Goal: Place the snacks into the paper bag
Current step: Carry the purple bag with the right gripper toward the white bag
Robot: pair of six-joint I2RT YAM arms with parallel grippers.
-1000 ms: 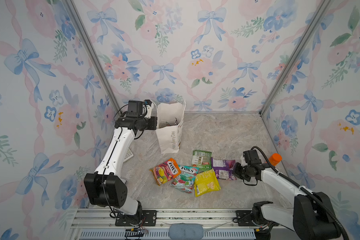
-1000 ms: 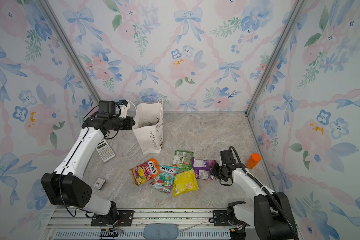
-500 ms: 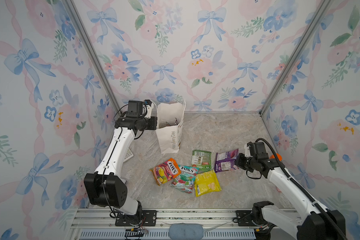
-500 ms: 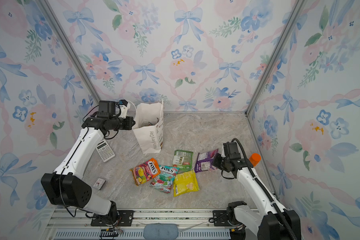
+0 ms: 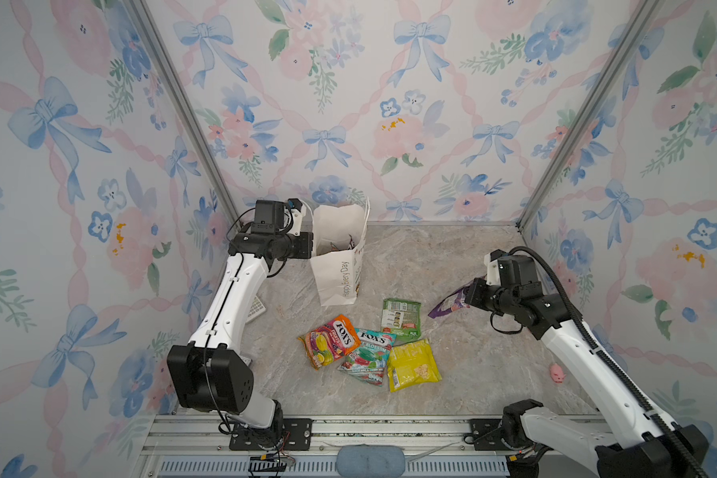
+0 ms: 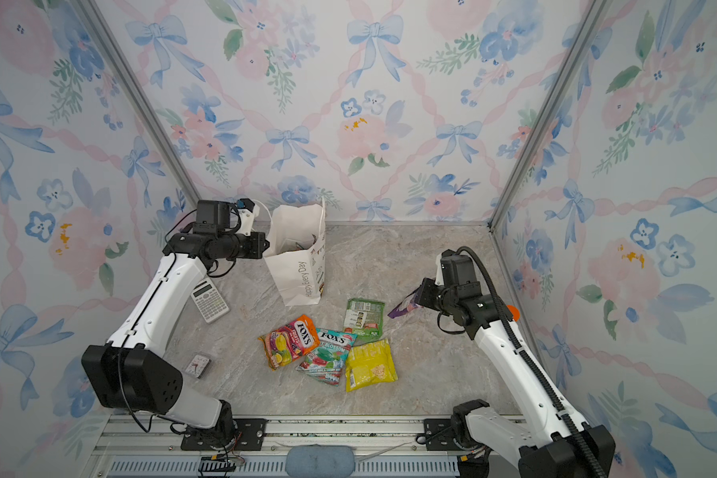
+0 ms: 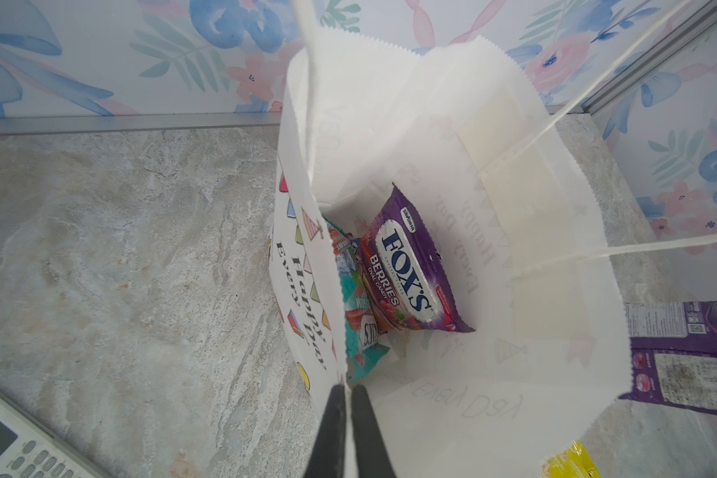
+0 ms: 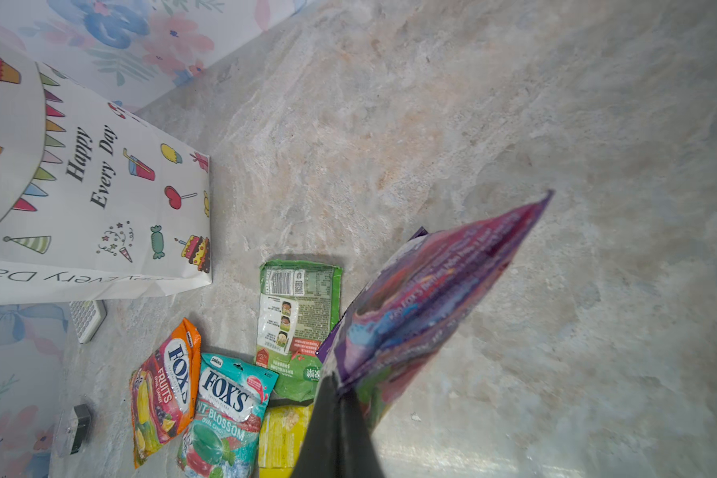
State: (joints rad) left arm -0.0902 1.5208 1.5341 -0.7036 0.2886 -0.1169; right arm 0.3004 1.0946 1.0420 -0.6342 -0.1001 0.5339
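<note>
left hand (image 7: 348, 393): closed tight on bag (image 7: 431, 124) rim | right hand (image 8: 338, 387): closed tight on purple packet (image 8: 431, 289), held clear of table (image 8: 514, 103) | inside bag: berries packet (image 7: 410, 269)

My right gripper (image 5: 470, 297) now holds the purple packet (image 5: 450, 305) up off the table (image 5: 431, 256). A second ago that packet lay flat, just beside the green packet (image 5: 401, 318). It now hangs tilted from its pinched edge, clear of the other snacks. My right arm stands higher and farther back, uncovering the pink pig toy (image 5: 557, 372).
</note>
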